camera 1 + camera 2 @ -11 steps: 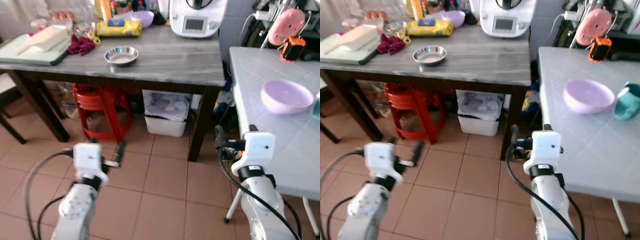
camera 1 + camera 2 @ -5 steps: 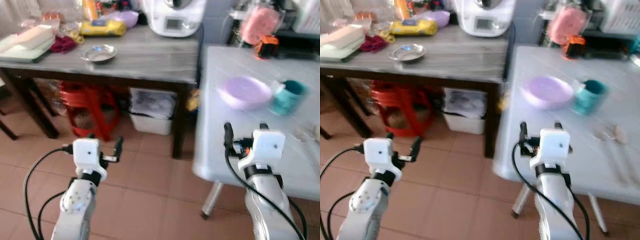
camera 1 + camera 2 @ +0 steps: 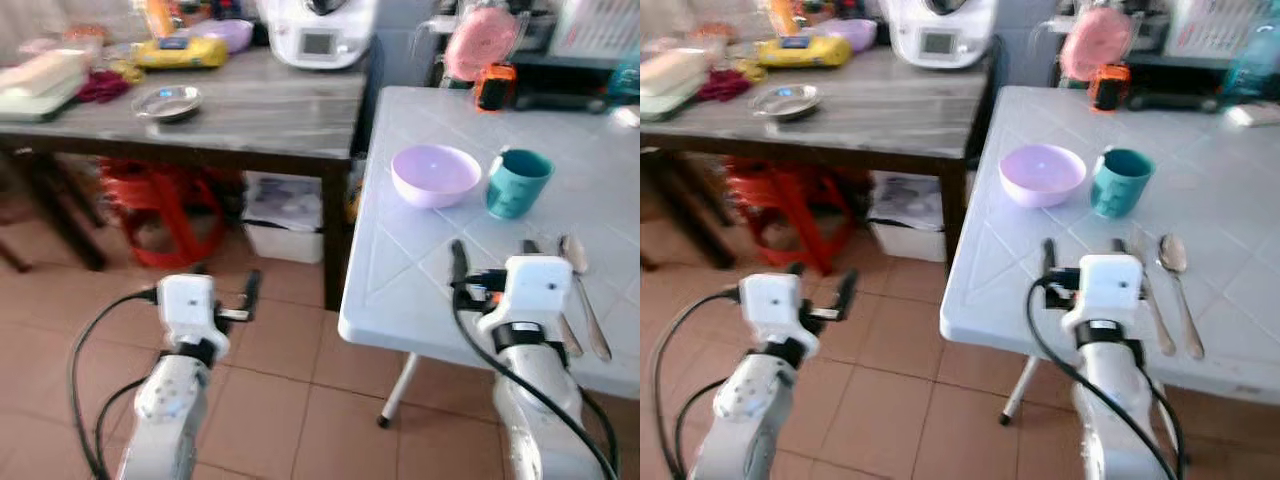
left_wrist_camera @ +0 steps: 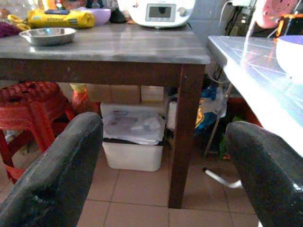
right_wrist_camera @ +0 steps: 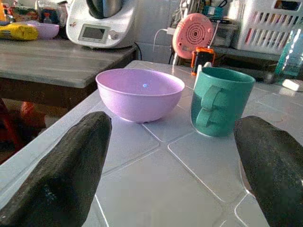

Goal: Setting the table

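Nearest the camera, the left hand [image 3: 222, 296] is held high over the tiled floor [image 3: 290, 400] with its fingers [image 4: 52, 179] spread wide and nothing between them, while the right hand [image 3: 1085, 258] hovers just above the near edge of the white tiled worktop [image 3: 1230, 190], likewise released and gripping nothing. Just beside the right hand on that worktop lie a spoon [image 3: 1177, 285] and another piece of cutlery [image 3: 1150, 300], side by side and pointing away from the robot. Farther along the white worktop stands a lilac bowl [image 5: 139, 92] with a teal mug [image 5: 221, 100] close on its right, the two apart, the mug upright with its handle towards the bowl. Beyond them, at the back, sit a pink round fan [image 5: 192, 29] and a small orange and black device [image 5: 202, 56]. To the left, a grey wooden worktop [image 3: 270, 100] carries a small steel dish [image 3: 166, 100], a yellow packet [image 3: 180, 52] and a white kitchen machine [image 3: 317, 32]; under it stand a red stool [image 3: 160, 200] and a white bin [image 3: 285, 215].
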